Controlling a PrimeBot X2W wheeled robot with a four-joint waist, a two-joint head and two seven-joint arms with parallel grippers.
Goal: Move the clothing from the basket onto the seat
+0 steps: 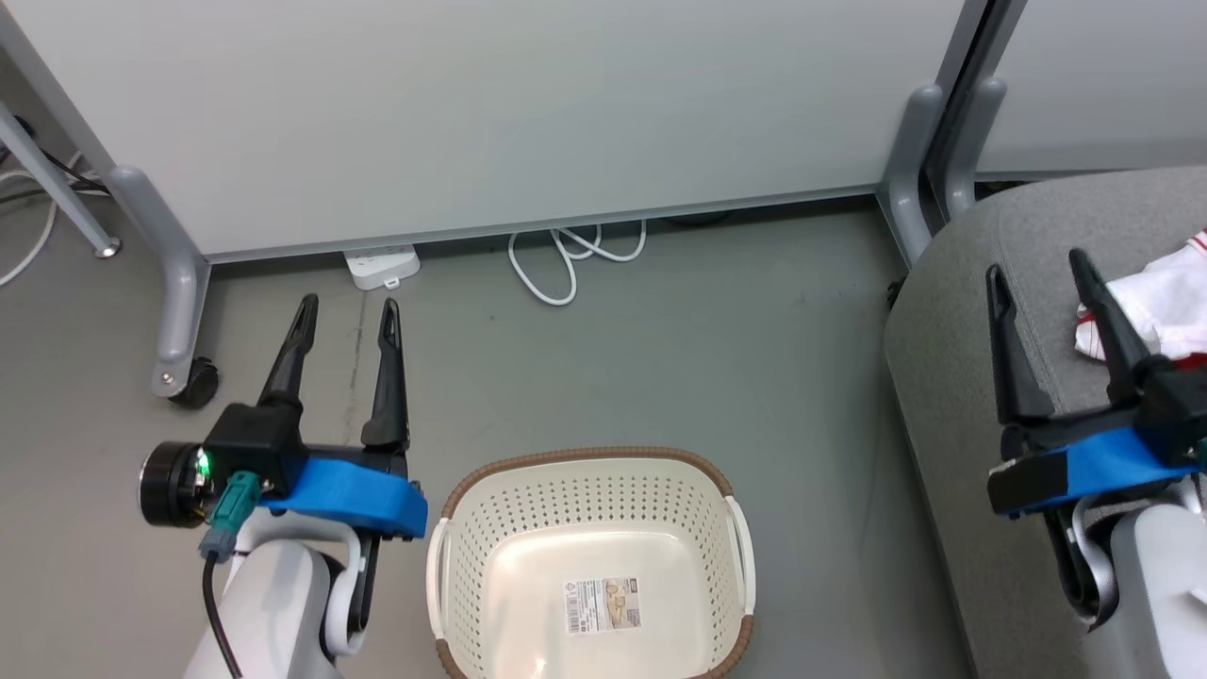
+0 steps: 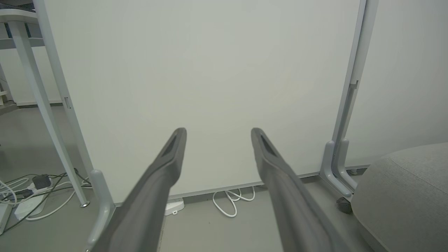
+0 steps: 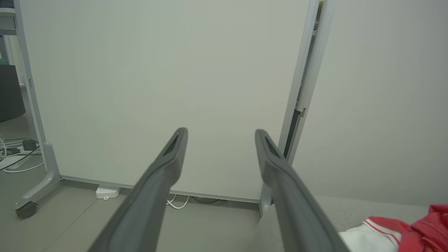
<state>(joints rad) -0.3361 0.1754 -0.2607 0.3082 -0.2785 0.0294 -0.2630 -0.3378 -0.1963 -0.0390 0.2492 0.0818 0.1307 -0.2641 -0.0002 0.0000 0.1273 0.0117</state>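
- Since both pairs of long dark fingers stand spread as wide as they go with nothing between them, neither the left gripper (image 1: 348,305) nor the right gripper (image 1: 1035,266) has hold of anything.
- The left gripper hovers over the grey floor (image 1: 660,358), just beside the basket (image 1: 585,456) on its left. Its fingers point toward the white partition panel (image 1: 490,113).
- The right gripper hangs over the near part of the seat (image 1: 952,311).
- The clothing (image 1: 1155,302) lies on that seat at the head view's right edge, just beside the right gripper's outer finger. That finger crosses the cloth's edge in the head view, and whether they touch I cannot tell.
- From the right wrist, the clothing (image 3: 402,231) sits low and to the right, outside the fingers rather than between them.
- What shows is a crumpled heap of white fabric with thin red stripes, plus a red fold. How many garments it holds I cannot tell.
- By its look it would handle as light, limp and unbreakable, sagging and trailing when lifted. A raised fold or bunched ridge is the best place to pinch, since flat thin cloth could slip from narrow tips.
- The basket stands on the floor between the two arms, well apart from the clothing. Its pale bottom is bare around a barcode sticker (image 1: 603,605), so the moving looks still to be done.
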